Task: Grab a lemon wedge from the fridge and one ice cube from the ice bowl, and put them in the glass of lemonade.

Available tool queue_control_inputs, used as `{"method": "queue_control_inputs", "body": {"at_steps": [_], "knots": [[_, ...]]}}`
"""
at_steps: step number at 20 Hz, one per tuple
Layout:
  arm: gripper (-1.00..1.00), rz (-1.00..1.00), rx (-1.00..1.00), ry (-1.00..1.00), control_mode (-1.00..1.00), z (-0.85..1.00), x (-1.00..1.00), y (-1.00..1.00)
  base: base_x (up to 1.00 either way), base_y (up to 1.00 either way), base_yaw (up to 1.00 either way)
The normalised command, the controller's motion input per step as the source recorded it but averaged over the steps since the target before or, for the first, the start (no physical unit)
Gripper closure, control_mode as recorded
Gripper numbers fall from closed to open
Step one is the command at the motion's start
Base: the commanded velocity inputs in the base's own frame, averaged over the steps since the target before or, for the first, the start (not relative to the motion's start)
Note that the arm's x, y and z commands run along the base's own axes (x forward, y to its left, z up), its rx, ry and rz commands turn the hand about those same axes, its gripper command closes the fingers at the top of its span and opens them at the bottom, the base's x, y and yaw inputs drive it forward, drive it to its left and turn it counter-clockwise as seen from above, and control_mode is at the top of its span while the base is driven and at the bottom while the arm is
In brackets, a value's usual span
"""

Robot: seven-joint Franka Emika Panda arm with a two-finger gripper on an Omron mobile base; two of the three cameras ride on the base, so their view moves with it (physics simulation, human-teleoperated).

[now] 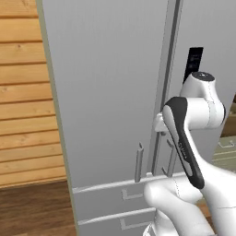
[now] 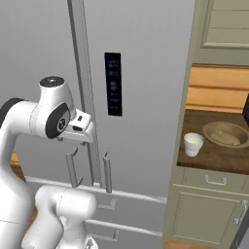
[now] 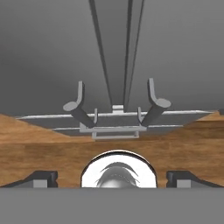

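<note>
Two doors of the fridge (image 2: 141,97) stand shut, meeting at a dark vertical seam, and each carries one bar handle: the left handle (image 1: 138,162) and the right handle (image 2: 107,172) flank that seam near the doors' lower edge. One dark panel (image 2: 113,83) sits on the right-hand door. Two drawers (image 1: 110,203) lie stacked below the doors, each with a small pull. One white arm (image 1: 193,115) rises in front of the fridge, its hand close to the seam. In the hand view, two dark fingers (image 3: 38,178) sit far apart at the bottom corners, spread wide with nothing between them; both handles and the wood floor (image 3: 43,148) show beyond. To the right of the fridge, one bench (image 2: 214,158) carries one glass of lemonade (image 2: 193,144) and one ice bowl (image 2: 226,133), standing just beside each other.
</note>
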Motion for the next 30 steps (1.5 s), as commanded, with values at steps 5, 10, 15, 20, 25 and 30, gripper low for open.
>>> {"method": "queue_control_inputs", "body": {"at_steps": [5, 10, 15, 20, 25, 30], "knots": [[-1.0, 0.0, 0.0, 0.0, 1.0, 0.0, 0.0, 0.0, -0.11, -0.19, 0.02], [-1.0, 0.0, 0.0, 0.0, 1.0, 0.0, 0.0, 0.0, -0.19, -0.55, 0.0], [-1.0, 0.0, 0.0, 0.0, 1.0, 0.0, 0.0, 0.0, -0.29, -0.26, -0.12], [-1.0, 0.0, 0.0, 0.0, 1.0, 0.0, 0.0, 0.0, -0.41, 0.05, -0.23], [-1.0, 0.0, 0.0, 0.0, 1.0, 0.0, 0.0, 0.0, -0.12, 0.28, 0.03], [-1.0, 0.0, 0.0, 0.0, 1.0, 0.0, 0.0, 0.0, -0.52, 0.01, 0.05]]}}
